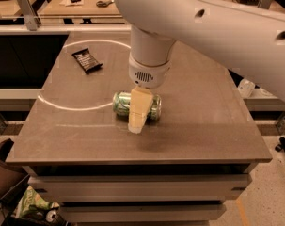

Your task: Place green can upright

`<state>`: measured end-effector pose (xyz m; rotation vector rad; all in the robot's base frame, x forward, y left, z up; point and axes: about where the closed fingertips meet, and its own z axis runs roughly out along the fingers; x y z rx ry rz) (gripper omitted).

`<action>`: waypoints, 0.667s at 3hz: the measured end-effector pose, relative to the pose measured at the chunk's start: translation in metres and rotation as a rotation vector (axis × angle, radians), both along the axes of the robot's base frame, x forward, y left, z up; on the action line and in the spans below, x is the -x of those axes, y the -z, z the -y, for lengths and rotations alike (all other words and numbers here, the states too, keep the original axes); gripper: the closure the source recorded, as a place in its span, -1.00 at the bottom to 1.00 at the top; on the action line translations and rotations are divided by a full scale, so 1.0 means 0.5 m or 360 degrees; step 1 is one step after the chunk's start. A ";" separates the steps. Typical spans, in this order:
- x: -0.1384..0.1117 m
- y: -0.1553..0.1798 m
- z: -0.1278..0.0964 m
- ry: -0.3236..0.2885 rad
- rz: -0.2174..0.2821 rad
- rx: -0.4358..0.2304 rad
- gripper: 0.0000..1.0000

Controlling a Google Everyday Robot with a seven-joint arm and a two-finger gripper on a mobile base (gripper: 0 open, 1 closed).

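The green can (120, 103) lies on its side near the middle of the brown table (203, 126), its long axis running left to right. It is light green and white with dark printing. My gripper (137, 117) hangs straight down from the white arm and sits over the can's middle. One cream-coloured pad crosses the can's near side and hangs above the table top in front of it. The can's middle and far side are hidden behind the gripper.
A black snack bar (87, 60) lies on the table at the back left. A pale ring mark (62, 105) curves across the table's left half. A green bag (33, 204) lies on the floor at lower left. Benches with small items stand behind.
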<state>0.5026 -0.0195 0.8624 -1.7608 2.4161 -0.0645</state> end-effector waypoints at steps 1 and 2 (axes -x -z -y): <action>0.000 0.009 -0.009 -0.0014 -0.0005 -0.0001 -1.00; -0.005 0.018 -0.025 -0.0044 -0.0009 0.0000 -0.65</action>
